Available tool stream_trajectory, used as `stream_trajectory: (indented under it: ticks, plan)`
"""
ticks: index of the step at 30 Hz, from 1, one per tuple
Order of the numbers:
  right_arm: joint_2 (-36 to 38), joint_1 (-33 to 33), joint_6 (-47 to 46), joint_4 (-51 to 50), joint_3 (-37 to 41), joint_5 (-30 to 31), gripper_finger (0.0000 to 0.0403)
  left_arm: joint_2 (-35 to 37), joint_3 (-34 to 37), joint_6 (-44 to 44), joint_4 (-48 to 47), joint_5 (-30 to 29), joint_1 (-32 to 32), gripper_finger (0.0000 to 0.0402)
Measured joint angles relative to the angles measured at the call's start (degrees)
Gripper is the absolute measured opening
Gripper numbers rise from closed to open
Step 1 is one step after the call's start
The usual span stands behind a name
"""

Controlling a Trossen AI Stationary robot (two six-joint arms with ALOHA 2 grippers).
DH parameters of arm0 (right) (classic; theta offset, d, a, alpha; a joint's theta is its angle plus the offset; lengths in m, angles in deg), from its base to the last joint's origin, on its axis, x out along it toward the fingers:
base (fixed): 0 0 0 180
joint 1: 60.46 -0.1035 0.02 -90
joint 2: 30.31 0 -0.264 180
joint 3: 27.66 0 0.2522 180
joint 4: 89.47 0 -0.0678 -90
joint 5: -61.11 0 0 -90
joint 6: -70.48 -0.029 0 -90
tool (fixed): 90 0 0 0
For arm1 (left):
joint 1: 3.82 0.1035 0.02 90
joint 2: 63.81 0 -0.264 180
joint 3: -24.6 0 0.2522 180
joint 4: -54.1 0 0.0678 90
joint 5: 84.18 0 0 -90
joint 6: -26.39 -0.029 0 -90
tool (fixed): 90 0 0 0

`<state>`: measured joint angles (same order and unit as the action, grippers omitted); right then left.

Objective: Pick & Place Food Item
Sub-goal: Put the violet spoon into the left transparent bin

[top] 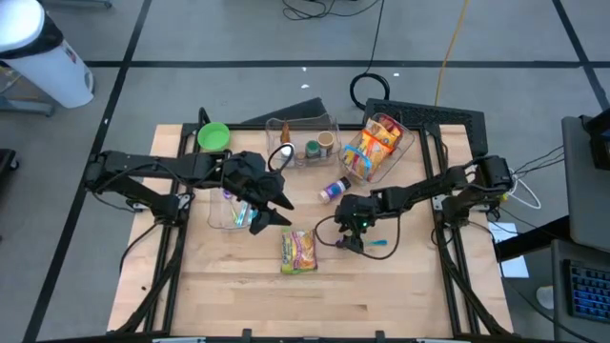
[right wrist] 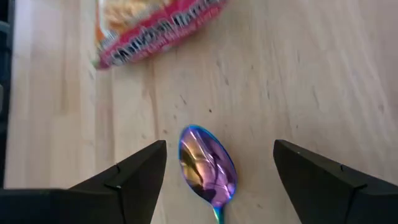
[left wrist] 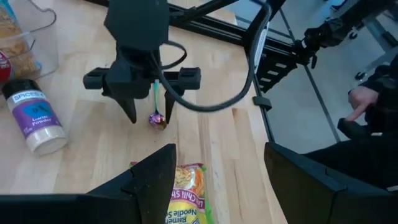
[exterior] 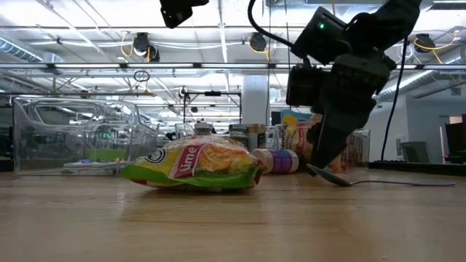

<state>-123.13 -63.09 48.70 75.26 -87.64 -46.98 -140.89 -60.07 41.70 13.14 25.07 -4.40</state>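
The right gripper (top: 349, 240) hangs low over the wooden table (top: 381, 295) with its fingers spread wide and nothing between them — the iridescent purple metal spoon (right wrist: 207, 167) lies flat on the wood right under the gap. The food item, a yellow-and-green crinkly packet of lime chili ramen noodles (top: 299, 252), lies flat near the middle of the table, just beside that gripper and apart from the spoon. The left gripper (top: 270, 211) hovers above the packet's far end, next to a clear plastic bin (top: 221, 218), its fingers also parted and empty.

Whichever arm takes the packet should come straight down over its middle, straddle the narrow width, and close on the bulging noodle block — not the thin sealed edge, which would likely slip. The spoon sits close enough that a sideways approach could knock it, so a vertical descent looks safer.
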Motion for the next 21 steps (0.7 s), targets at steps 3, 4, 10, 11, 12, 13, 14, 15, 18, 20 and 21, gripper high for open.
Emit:
stream_trajectory:
  ticks: [3, 4, 10, 11, 12, 13, 14, 15, 18, 20, 21]
  plan:
    - [-1.4, -0.2, 0.4, 0.3, 0.0, -1.1, 0.0279, 0.0, 0.0, 0.1, 0.0, 0.0, 0.5, 0.0251]
    - [-1.8, -0.3, 0.5, 0.4, 0.0, -1.6, 0.0275, 0.0, 0.0, 0.3, 0.0, 0.0, 0.6, 0.025]
    - [-3.4, -0.9, 1.5, 2.1, 0.0, -2.8, 0.0248, 0.0, 0.0, 0.2, 0.0, 0.0, 0.6, 0.0251]
    - [-3.5, -1.0, 1.4, 2.5, 0.0, -2.8, 0.0243, 0.0, 0.0, 0.2, 0.0, 0.0, 0.6, 0.025]
    - [-3.6, -1.1, 1.5, 3.0, 0.0, -2.8, 0.0238, 0.0, 0.0, 0.2, 0.0, 0.0, 0.6, 0.025]
    - [-3.6, -1.1, 1.5, 3.3, 0.0, -2.8, 0.0233, 0.0, 0.0, 0.3, 0.0, 0.0, 0.6, 0.0251]
    - [-3.7, -1.1, 1.5, 3.5, 0.0, -2.8, 0.0226, 0.0, 0.0, 0.3, 0.0, 0.0, 0.6, 0.0251]
    - [-3.7, -1.1, 1.5, 3.5, 0.0, -2.7, 0.0219, 0.0, 0.0, 0.3, 0.0, -0.1, 0.6, 0.025]
    - [-3.7, -1.1, 1.5, 3.4, 0.0, -2.9, 0.0192, 0.0, 0.0, 0.2, 0.0, -0.1, 0.6, 0.025]
    - [-3.7, -1.1, 1.5, 3.3, 0.0, -2.9, 0.0171, 0.0, 0.0, 0.2, 0.0, -0.1, 0.6, 0.0251]
    - [-3.7, -1.1, 1.5, 3.3, 0.0, -2.9, 0.0159, 0.0, 0.0, 0.1, 0.0, -0.3, 0.6, 0.0251]
